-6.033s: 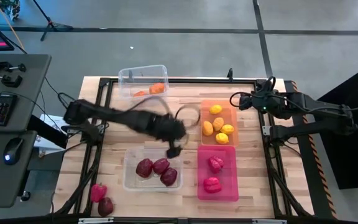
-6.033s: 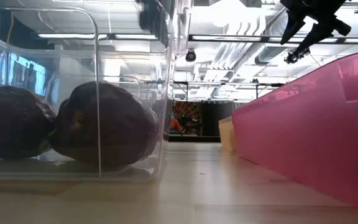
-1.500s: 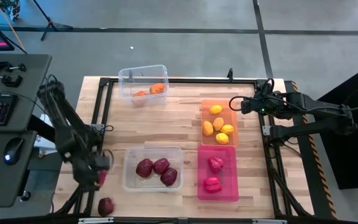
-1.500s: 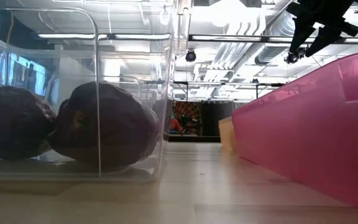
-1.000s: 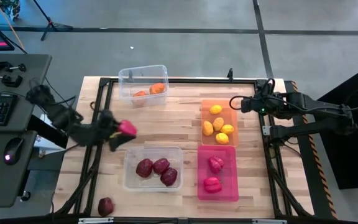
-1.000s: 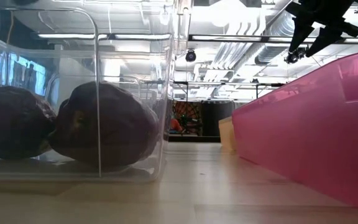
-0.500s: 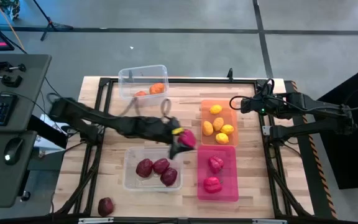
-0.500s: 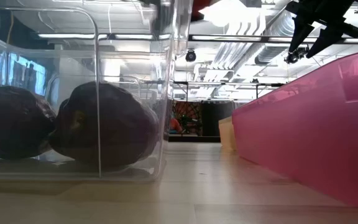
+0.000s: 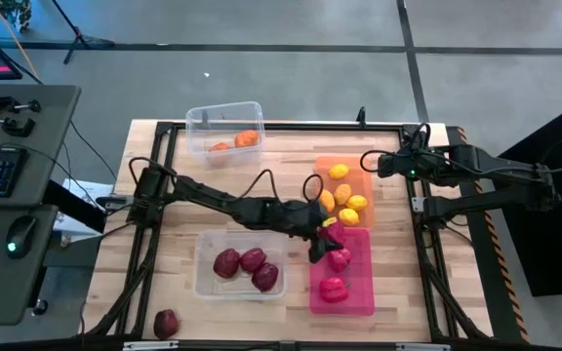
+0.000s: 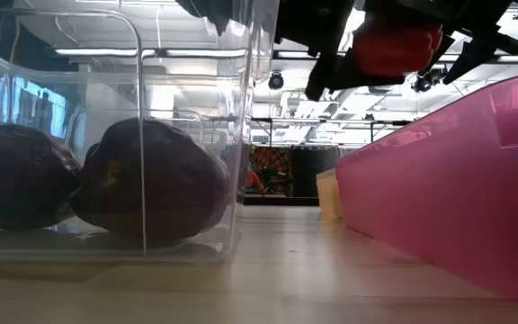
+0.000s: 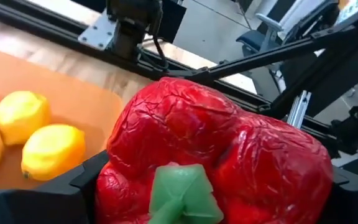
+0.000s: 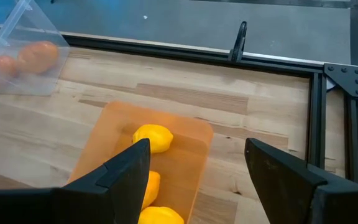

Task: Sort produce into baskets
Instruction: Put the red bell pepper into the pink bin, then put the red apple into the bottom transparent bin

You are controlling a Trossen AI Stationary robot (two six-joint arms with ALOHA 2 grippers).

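My left gripper [image 9: 324, 237] reaches across the table from the left and is shut on a bright red toy pepper [image 11: 216, 155] with a green stem, above the far end of the pink bin [image 9: 362, 292]. The low view shows the pepper [image 10: 394, 43] high above the table. The pink bin holds two pink-red pieces. My right gripper [image 12: 197, 177] is open and empty over the table's far right, by the orange bin [image 9: 359, 175] of yellow pieces. A maroon piece [image 9: 166, 322] lies on the table's near left corner. My left gripper pinches the pepper between its two fingers [image 11: 82, 183], one on each side of its body [image 11: 120, 168]. The green stem end [image 11: 182, 193] faces back toward the wrist. The arm comes from the table's left. The pepper is lifted clear of table and bins.
A clear bin [image 9: 203, 278] with three maroon pieces stands left of the pink bin. Another clear bin [image 9: 203, 119] with orange pieces stands at the far edge. A black frame rims the table. A desk with keyboard and mouse stands off the left side.
My left gripper has carried the red pepper from near the table's left edge toward the right and a little toward the far edge, past the clear bin of maroon pieces, to above the pink bin's far end. It has closed on the pepper.
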